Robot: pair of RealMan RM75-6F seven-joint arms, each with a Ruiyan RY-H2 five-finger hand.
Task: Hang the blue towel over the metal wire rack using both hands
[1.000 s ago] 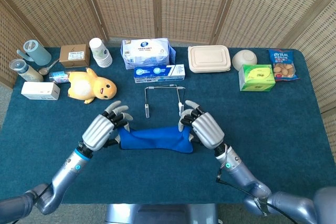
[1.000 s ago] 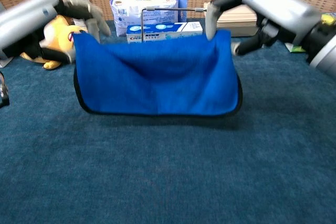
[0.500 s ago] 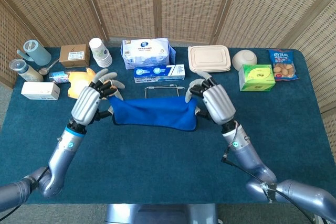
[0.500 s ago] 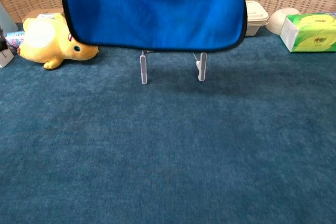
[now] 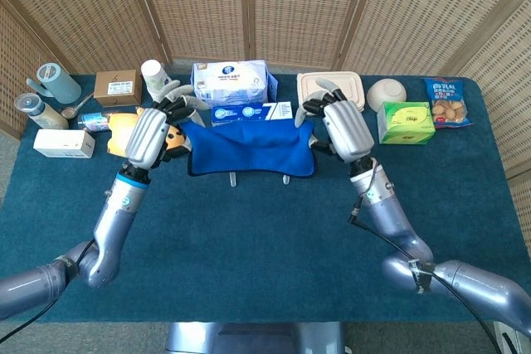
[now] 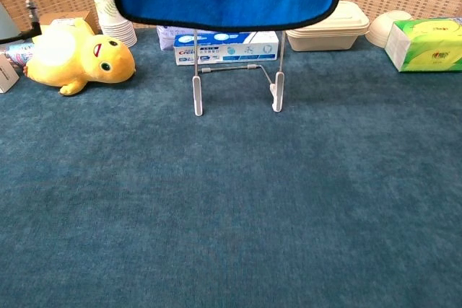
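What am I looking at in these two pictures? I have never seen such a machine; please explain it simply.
This is a robot with two metal arms, each ending in a hand with fingers like a person's. One picture looks down from its head, the other looks forward from its chest, low over the table.

The left hand and the right hand each hold one upper corner of a blue towel, stretched between them in the air. Below it stands a metal wire rack on the dark blue table; the towel hangs above it.

Along the far side lie a yellow plush duck, stacked paper cups, a toothpaste box, a lidded food container, a bowl and a green tissue box.
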